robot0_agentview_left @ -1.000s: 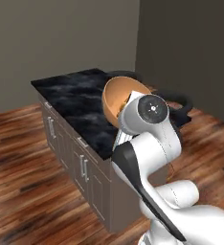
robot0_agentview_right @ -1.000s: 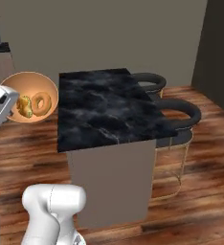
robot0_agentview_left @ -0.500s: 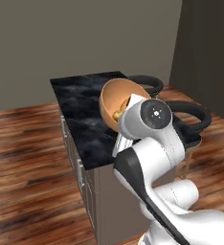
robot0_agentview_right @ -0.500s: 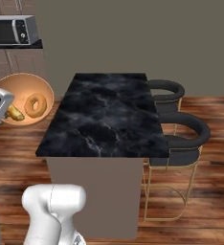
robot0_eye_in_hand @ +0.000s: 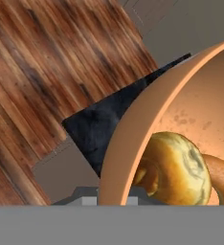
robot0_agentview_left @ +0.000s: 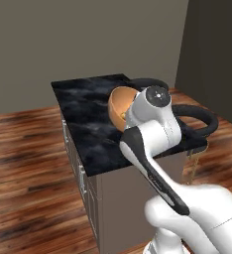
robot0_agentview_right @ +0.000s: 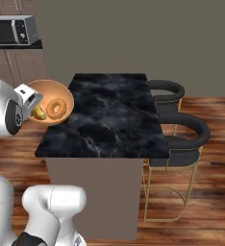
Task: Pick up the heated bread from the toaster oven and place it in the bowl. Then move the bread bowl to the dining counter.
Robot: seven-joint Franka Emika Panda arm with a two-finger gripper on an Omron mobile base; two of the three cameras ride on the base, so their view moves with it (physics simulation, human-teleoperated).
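Note:
The orange-tan bowl (robot0_agentview_right: 51, 94) hangs tilted in the air at the left edge of the dining counter (robot0_agentview_right: 112, 115), partly over its black marble top. My gripper (robot0_agentview_right: 31, 101) is shut on the bowl's near rim. The heated bread (robot0_agentview_right: 39, 113), a lumpy golden piece, lies low in the bowl beside a ring-shaped bread. Close up in the hand view, the bread (robot0_eye_in_hand: 177, 168) rests against the bowl wall (robot0_eye_in_hand: 133, 125), with a corner of the counter (robot0_eye_in_hand: 97, 125) behind. From the left, the bowl (robot0_agentview_left: 119, 105) peeks out behind my arm's wrist above the counter (robot0_agentview_left: 88, 116).
Two dark stools with gold legs (robot0_agentview_right: 184, 137) stand along the counter's right side. A microwave (robot0_agentview_right: 11, 30) sits on the wall counter at the back left. Wood floor (robot0_agentview_left: 29, 168) surrounds the island, with grey cabinet doors (robot0_agentview_left: 81, 181) on its left side.
The whole picture has shifted as the base drove and turned; the island now stands closer and squarer. The bowl, still held with the bread inside, now reaches over the counter's edge.

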